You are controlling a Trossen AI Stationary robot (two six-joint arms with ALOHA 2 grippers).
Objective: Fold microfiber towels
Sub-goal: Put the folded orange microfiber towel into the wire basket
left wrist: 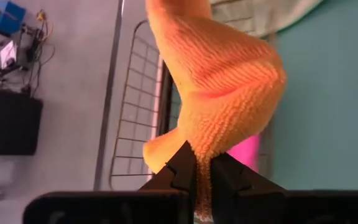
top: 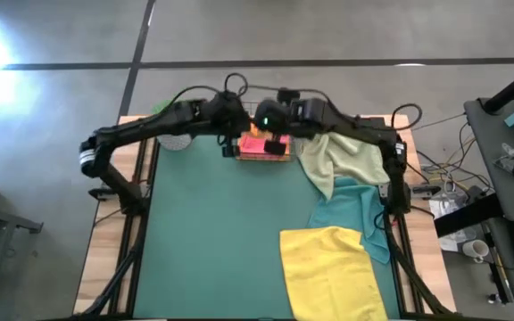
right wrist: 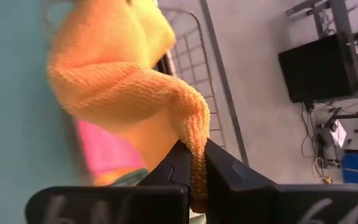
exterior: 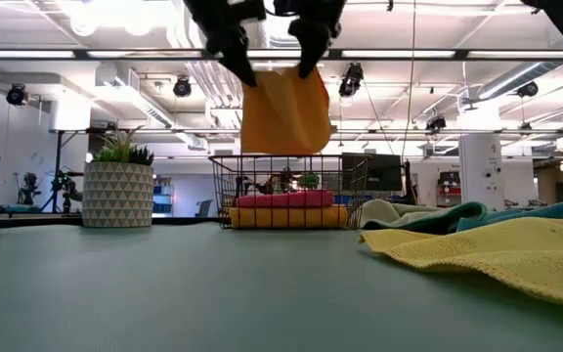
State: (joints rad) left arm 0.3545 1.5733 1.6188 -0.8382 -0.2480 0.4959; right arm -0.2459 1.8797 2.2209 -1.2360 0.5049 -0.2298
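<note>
An orange microfiber towel hangs in the air over a wire basket at the table's far middle, with both grippers shut on its top. My left gripper is at its upper left and my right gripper at its upper right. In the basket lie a pink towel on an orange one. On the mat's right side lie a sage green towel, a teal towel and a yellow towel, all loose. My left gripper pinches the orange towel's upper left corner between its two fingers, which slant down from above. The cloth bunches just beyond the fingers and hangs clear of the basket. My right gripper pinches the towel's upper right corner between its two fingers, also slanting down from above. The cloth folds over beyond the fingers and hangs below them, clear of the basket; how many layers it holds does not show.
A patterned planter stands at the far left beside the basket. The green mat lies bare on its left and middle. Cables and equipment sit beyond the table's right edge.
</note>
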